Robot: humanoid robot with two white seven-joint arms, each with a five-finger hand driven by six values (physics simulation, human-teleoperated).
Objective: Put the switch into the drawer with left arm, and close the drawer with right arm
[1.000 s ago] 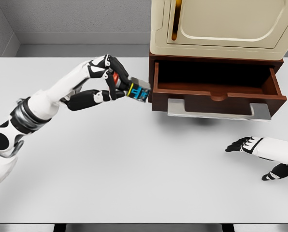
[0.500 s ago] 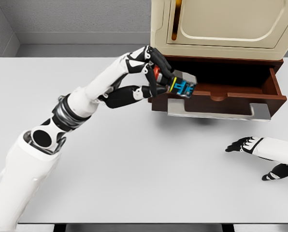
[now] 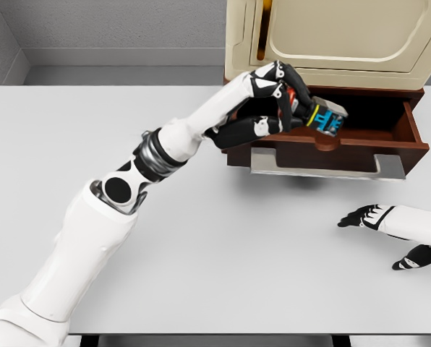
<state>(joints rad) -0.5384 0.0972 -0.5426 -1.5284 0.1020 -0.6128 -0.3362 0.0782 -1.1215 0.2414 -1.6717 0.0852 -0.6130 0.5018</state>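
Your left robot hand [image 3: 284, 108] has its fingers closed around the switch [image 3: 322, 117], holding it over the open cavity of the dark red drawer [image 3: 331, 141], just above the front panel at about the drawer's middle. The drawer is pulled out beneath the cream cabinet [image 3: 331, 40], with its grey handle [image 3: 324, 168] along the front edge. Your right robot hand [image 3: 389, 231] rests on the white tabletop [image 3: 223, 238], well in front of the drawer and to its right, fingers spread and holding nothing.

White table [image 3: 201, 238] bearing drawer cabinet [image 3: 324, 87]
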